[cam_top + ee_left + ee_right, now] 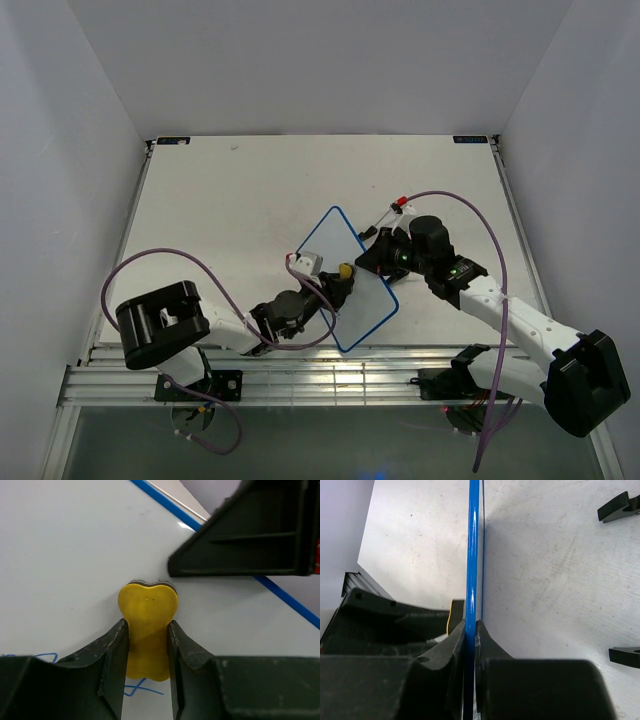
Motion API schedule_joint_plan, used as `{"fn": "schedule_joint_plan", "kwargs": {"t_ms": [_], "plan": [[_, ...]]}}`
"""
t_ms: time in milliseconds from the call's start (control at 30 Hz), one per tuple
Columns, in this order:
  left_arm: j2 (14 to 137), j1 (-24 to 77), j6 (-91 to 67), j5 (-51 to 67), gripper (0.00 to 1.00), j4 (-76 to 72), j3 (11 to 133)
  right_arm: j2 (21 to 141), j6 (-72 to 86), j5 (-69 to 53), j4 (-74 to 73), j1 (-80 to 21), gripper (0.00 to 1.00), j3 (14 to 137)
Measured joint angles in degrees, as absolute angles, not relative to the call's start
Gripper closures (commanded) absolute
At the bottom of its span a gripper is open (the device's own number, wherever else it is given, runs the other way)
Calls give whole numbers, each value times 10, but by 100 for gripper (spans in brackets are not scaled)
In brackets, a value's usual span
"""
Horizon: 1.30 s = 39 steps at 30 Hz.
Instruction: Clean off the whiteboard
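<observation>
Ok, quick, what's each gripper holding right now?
Left gripper: closed on the yellow eraser.
Right gripper: closed on the whiteboard, clamping its blue rim.

Whiteboard (pixel 368 300): white face, thin blue rim, rounded corners.
Held up cornerwise over the table (pixel 220 200) (a diamond from above); few blue pen strokes show.

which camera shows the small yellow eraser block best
The left wrist view: the small yellow eraser block fills the centre, pinched by the left gripper against the blue-rimmed whiteboard. The top view gives only a yellow speck; the right wrist view just a yellow sliver beside the rim.
</observation>
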<state>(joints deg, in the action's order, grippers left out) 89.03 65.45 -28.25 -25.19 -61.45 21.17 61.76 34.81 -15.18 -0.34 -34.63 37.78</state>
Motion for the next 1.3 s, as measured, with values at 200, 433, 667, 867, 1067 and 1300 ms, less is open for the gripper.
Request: {"fn": "schedule_joint_plan", "kwargs": {"t_ms": [200, 433, 667, 867, 1067, 1300], "plan": [[892, 689, -270, -275, 98, -613, 223, 617, 346, -152, -3, -346, 92, 378], [892, 653, -293, -240, 98, -628, 209, 614, 345, -150, -1, -347, 92, 377], [920, 572, -326, -231, 98, -627, 159, 610, 345, -142, 0, -350, 92, 377], [945, 565, -326, -244, 99, -619, 154, 607, 347, -127, 0, -350, 92, 377], [943, 634, -306, -286, 98, -617, 160, 607, 345, -111, 7, -350, 92, 377], [917, 726, -272, -273, 98, -613, 197, 607, 334, -113, 14, -350, 92, 376]]}}
